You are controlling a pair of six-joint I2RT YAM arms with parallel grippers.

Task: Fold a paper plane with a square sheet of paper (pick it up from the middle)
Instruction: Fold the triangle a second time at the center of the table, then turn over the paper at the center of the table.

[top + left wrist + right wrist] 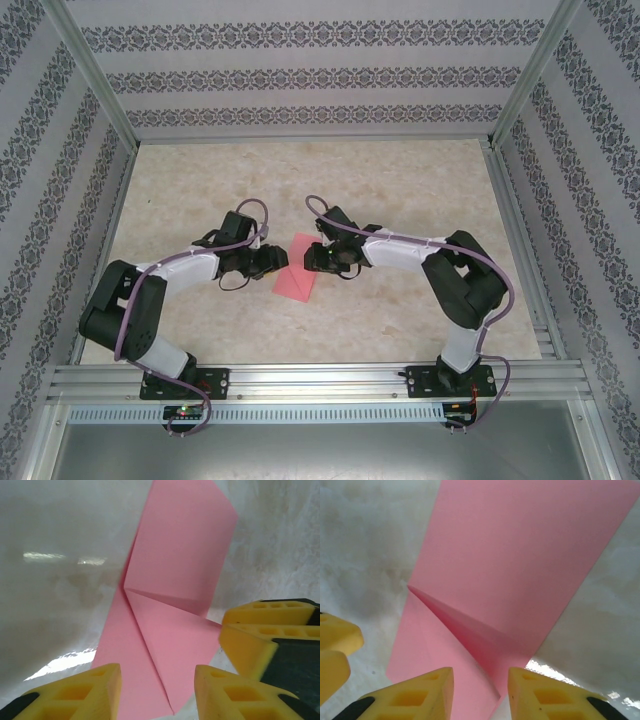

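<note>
A partly folded salmon-pink paper sheet (297, 268) lies at the middle of the beige marbled surface (400, 190). The left gripper (157, 692) and right gripper (480, 692) flank it, both parted and gripping nothing.

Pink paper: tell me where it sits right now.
Top view: the partly folded pink paper lies flat at the centre of the table, directly between the left gripper and the right gripper.
</note>
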